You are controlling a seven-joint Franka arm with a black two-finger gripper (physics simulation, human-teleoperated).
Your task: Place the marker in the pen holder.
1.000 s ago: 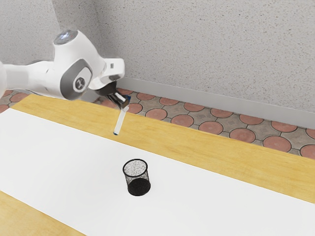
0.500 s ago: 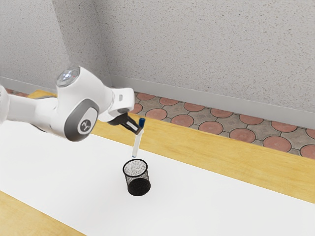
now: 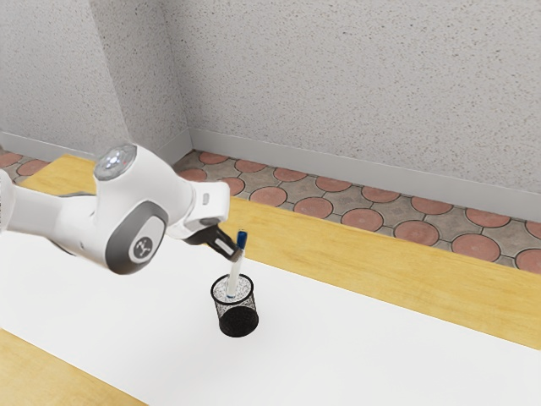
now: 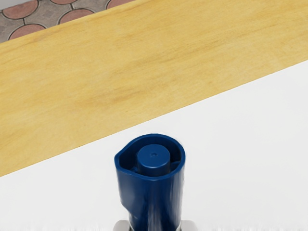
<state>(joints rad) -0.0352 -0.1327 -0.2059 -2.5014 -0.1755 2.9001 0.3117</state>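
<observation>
Hand: the black hand (image 3: 236, 253) is closed on the marker (image 3: 234, 275), holding it from two sides. It is above the pen holder (image 3: 239, 321) and apart from it.
Marker: it is between the two fingers, nearly upright, with its upper end leaning a little to the exterior view's right.
Blue end: the blue end (image 3: 243, 239) stands up above the fingers. In the wrist view it is seen close, hollow, with a round blue piece inside.
White body: the white part goes down below the hand, to the mouth of the pen holder. The lower tip is seen within the ring of the rim; how deep it is, one cannot tell.
Pen holder: black, of mesh, it stands upright on the white strip (image 3: 363, 347) of the bench (image 3: 406, 262).
Arm: the white arm (image 3: 139, 211) comes from the exterior view's left, and the hand slopes down toward the right.
</observation>
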